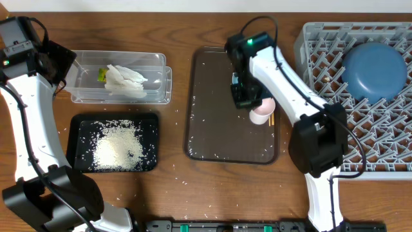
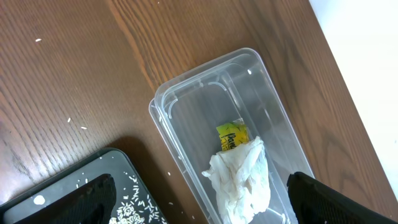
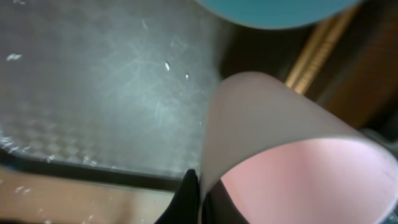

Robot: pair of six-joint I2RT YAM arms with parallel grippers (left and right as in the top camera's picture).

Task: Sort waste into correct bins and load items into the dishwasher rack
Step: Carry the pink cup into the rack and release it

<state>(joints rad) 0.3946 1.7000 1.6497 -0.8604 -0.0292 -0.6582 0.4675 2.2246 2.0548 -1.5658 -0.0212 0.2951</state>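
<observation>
Though the large dark-blue dish [image 1: 374,71] is racked, right end effector [image 1: 251,103] clamps a small pink cup [image 1: 261,113] (left [image 2: 200,186] spread, empty).

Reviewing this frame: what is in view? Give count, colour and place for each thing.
clear tub: 1, transparent, table's upper left
tissue: 1, white, crumpled, inside the clear tub
snack wrapper: 1, yellow-green, in the tub against the tissue
black tray: 1, black, just below the tub in the overhead view
rice: one heap, white, in the black tray; stray grains on the table and serving tray
serving tray: 1, brown, centre
pink cup: 1, pink, serving tray's right edge
chopsticks: wooden, count unclear, beside the cup
light-blue bowl: 1, only its edge shows
rack: 1, grey, right
dish: 1, dark blue, in the rack
left gripper: open, above the tub
right gripper: at the pink cup, grip unclear
</observation>
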